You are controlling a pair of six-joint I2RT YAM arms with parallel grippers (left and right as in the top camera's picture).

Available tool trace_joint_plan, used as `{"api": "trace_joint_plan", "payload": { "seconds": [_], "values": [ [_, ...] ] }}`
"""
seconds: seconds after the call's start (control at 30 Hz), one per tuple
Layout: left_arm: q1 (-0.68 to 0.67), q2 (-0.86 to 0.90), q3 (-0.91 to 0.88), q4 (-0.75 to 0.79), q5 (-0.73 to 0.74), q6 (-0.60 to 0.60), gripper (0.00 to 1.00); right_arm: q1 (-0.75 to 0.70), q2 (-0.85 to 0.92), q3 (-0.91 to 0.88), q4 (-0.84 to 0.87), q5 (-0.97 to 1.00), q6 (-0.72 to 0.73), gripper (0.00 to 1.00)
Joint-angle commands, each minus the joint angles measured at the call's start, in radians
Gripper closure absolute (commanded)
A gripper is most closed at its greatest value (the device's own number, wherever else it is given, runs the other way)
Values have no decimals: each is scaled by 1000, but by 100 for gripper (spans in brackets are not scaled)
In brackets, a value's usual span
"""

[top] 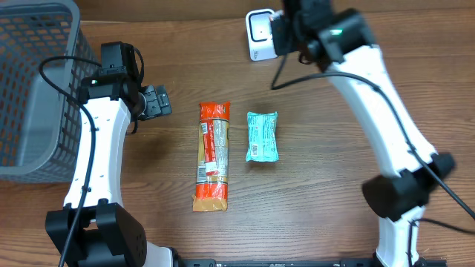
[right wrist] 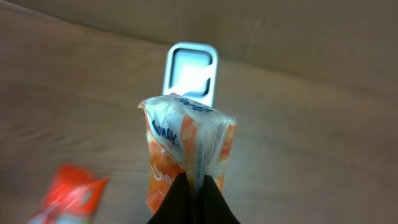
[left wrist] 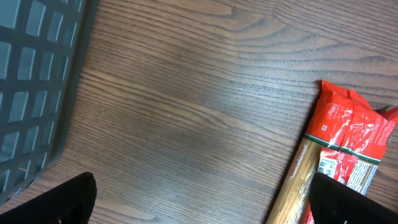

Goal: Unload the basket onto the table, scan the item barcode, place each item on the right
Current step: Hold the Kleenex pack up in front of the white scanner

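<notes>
From above, the right gripper (right wrist: 196, 190) and its load are hidden under the arm's own wrist, at about 1 o'clock on the table (top: 319, 193). Only the right wrist view shows the jaws pinched tight on the lower end of an orange-and-white packet (right wrist: 186, 146). The packet stands upright in front of the white barcode scanner (right wrist: 191, 70) and covers the scanner's lower part. The print on it is too blurred to find a barcode. The left gripper (top: 156, 101) is spread wide and holds nothing, at 9 o'clock. There are three packets: the held one, and a long red packet (top: 213, 156) and a short teal packet (top: 262, 136) lying side by side, apart, at centre. One grey mesh basket (top: 33, 89) at 10 o'clock is cut off by the frame.
</notes>
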Motion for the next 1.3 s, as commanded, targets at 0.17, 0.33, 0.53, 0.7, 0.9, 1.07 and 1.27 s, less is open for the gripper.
{"api": "trace_joint_plan", "payload": {
  "seconds": [0.17, 0.33, 0.53, 0.7, 0.9, 1.07, 1.27],
  "values": [
    [4, 1, -7, 1, -5, 9, 0, 32, 187, 19, 168, 182, -242, 96],
    [4, 1, -6, 1, -5, 9, 0, 32, 270, 19, 292, 188, -287, 96],
    [4, 1, -7, 1, -5, 9, 0, 35, 335, 19, 395, 311, -294, 96],
    [4, 1, -6, 1, -6, 9, 0, 37, 349, 12, 448, 351, -314, 96],
    [3, 1, -7, 1, -5, 9, 0, 39, 350, 6, 524, 339, -317, 96],
    [3, 1, -7, 1, -5, 9, 0, 39, 351, -25, 594, 314, -328, 96],
    [4, 1, -7, 1, -5, 9, 0, 39, 351, -114, 704, 314, -419, 96]
  ]
}}
